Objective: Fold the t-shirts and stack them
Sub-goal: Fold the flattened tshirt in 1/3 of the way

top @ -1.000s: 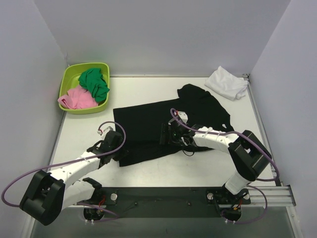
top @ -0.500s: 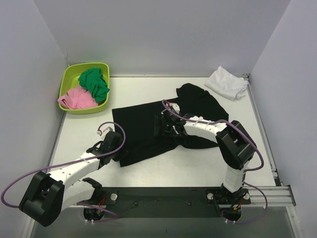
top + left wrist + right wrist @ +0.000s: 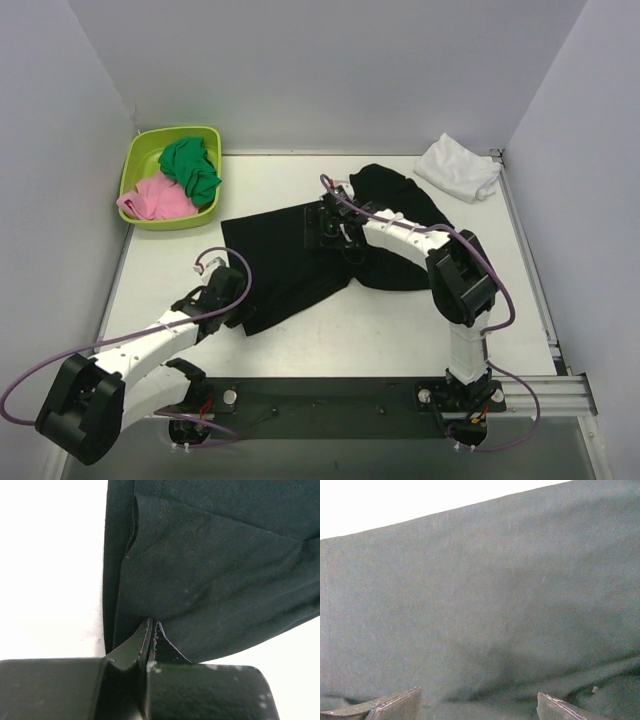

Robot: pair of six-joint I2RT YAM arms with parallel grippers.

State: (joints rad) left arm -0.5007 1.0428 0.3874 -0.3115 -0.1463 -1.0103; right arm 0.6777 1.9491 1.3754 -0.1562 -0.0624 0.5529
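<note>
Two shirts out, left arm pinching the black one

Black t-shirt lies mid-table, long axis diagonal: flat end near-left, bunched end far-right, toward the white t-shirt in the far-right corner. Left gripper is clenched on the black t-shirt's near-left edge. Right gripper is spread wide, low over its far part, grasping nothing.

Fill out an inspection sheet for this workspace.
Surface: white table, no spills seen.
Job's things: black t-shirt spread across the middle; white t-shirt folded flat far right.
Clutter: green tub far left, holding a green cloth and a pink cloth.
End effectors: left end effector shut on the black t-shirt's near corner; right end effector open over that shirt.
Cables: purple cables loop along both arms.
Surroundings: plain grey walls on three sides.
</note>
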